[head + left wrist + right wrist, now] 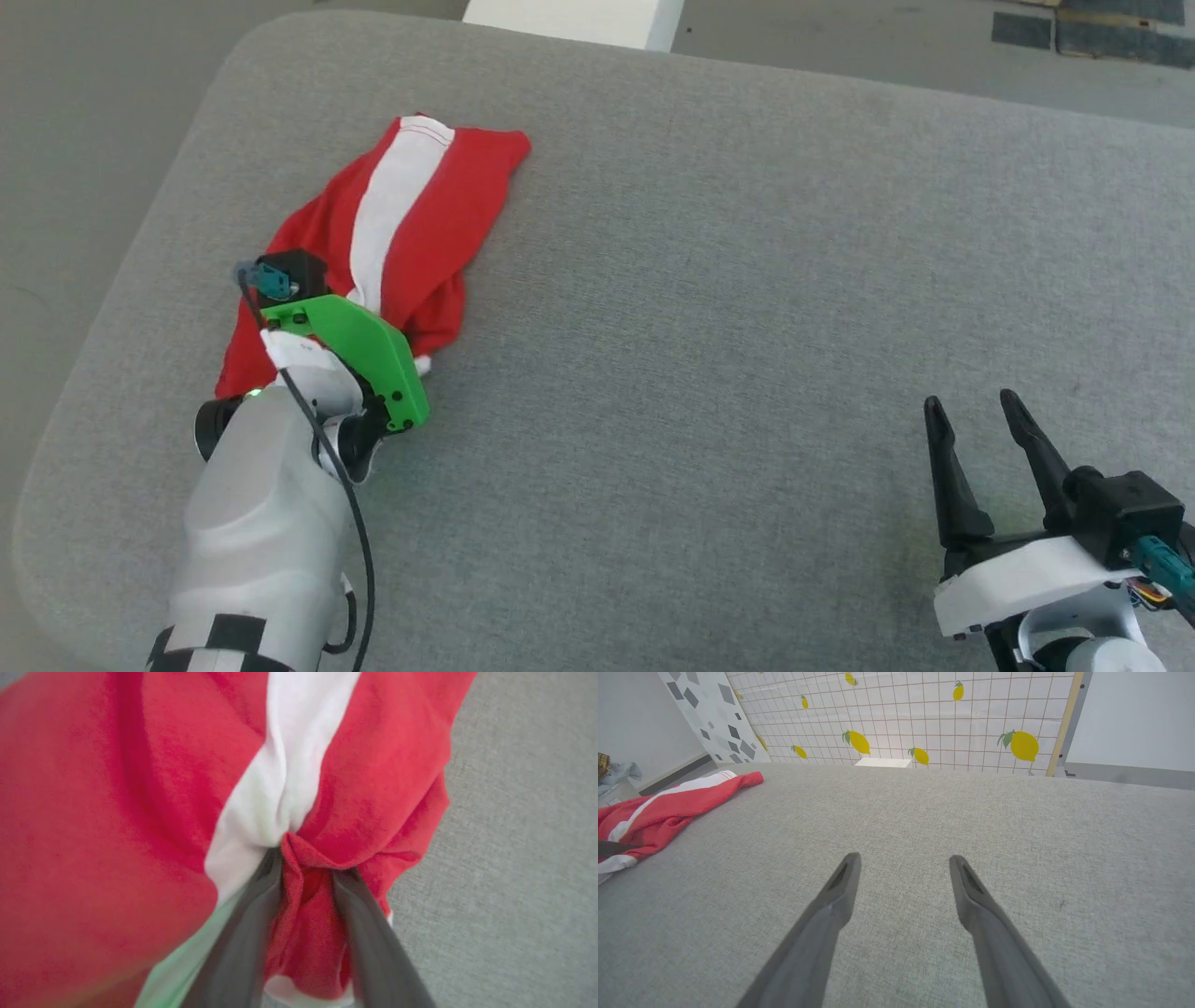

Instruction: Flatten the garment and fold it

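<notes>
1. Up close, the left gripper (306,865) clamps a bunched fold of the garment (93,812). Red cloth puckers between its two dark fingers (243,933), just beside a white stripe (285,765).
2. From the head camera, the garment is a crumpled heap of red shorts at about 10 o'clock on the grey padded table (747,373), near the table's left edge. Its white stripe runs from roughly 12 o'clock down toward 6 o'clock.
3. A pale forearm (261,504) of the left arm reaches in from 7 o'clock. Its green wrist mount (364,345) sits over the near end of the garment and hides the fingers from the head camera.
4. At about 4 o'clock on the table, the right gripper (973,403) is open, its fingers spread wide and pointing toward 12 o'clock. It is well apart from the garment.
5. Through the right wrist camera, grey table cloth lies between the parted fingers and the garment trails off at 9 o'clock. A tiled wall with a lemon print (924,718) rises at 12 o'clock behind a small white block (882,762) at the table's far edge.
</notes>
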Controlling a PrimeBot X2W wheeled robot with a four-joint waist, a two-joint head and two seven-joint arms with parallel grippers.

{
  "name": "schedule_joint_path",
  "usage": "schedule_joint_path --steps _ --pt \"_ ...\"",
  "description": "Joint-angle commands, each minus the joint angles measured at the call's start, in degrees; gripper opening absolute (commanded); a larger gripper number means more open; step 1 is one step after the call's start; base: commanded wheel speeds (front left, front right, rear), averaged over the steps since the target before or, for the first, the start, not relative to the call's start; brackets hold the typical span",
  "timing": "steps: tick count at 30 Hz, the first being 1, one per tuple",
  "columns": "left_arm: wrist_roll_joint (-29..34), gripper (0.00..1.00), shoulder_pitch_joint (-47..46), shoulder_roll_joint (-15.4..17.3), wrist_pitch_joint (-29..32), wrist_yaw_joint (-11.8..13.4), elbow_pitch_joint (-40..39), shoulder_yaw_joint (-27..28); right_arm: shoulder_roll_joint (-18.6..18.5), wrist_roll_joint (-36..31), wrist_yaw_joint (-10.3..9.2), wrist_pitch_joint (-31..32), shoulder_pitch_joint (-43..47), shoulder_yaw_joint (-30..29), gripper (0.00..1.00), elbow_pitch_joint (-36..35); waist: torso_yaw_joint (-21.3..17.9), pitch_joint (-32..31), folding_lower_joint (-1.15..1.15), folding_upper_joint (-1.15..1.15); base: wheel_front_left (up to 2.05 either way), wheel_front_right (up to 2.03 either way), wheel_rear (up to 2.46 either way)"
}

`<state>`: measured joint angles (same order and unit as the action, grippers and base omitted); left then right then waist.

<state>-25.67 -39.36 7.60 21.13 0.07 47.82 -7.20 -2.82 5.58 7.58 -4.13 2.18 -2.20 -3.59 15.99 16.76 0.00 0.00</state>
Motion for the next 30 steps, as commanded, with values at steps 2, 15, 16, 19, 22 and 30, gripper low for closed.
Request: schedule_joint_path --steps 2,15,16,19,22,30 --pt "0.8 0.0 -0.2 -0.5 -3.2 0.1 1.3 -0.2 -0.1 0.8 -0.09 -0.8 -1.3 0.4 1.0 0.9 -0.1 -1.1 0.0 0.0 0.0 0.0 0.0" --pt "0.1 0.0 -18.3 2.9 -15.1 -7.2 -10.3 -4.0 -0.1 5.7 -0.09 -5.4 -1.3 2.3 1.0 7.3 -6.2 -9.5 0.0 0.0 0.0 0.0 0.0" --pt "-0.3 0.0 -19.6 2.9 -14.8 -7.4 -11.6 -4.8 -0.1 6.1 -0.09 -5.8 -1.3 2.2 1.0 7.8 -7.0 -9.8 0.0 0.0 0.0 0.0 0.0" --pt "-3.3 0.0 -23.1 2.6 -13.3 -7.5 -15.9 -8.3 -0.1 7.1 -0.09 -6.8 -1.2 2.1 1.0 9.3 -9.6 -10.8 0.0 0.0 0.0 0.0 0.0" --pt "-7.3 0.0 -24.7 2.2 -11.8 -7.5 -19.4 -12.1 -0.1 7.6 -0.09 -7.5 -1.2 1.8 1.0 10.3 -11.9 -11.3 0.0 0.0 0.0 0.0 0.0" --pt "-17.7 0.0 -18.3 1.3 -9.5 -7.5 -24.3 -23.5 -0.1 8.3 -0.09 -8.6 -2.0 0.3 1.0 12.0 -17.5 -10.5 0.0 0.0 0.0 0.0 0.0"
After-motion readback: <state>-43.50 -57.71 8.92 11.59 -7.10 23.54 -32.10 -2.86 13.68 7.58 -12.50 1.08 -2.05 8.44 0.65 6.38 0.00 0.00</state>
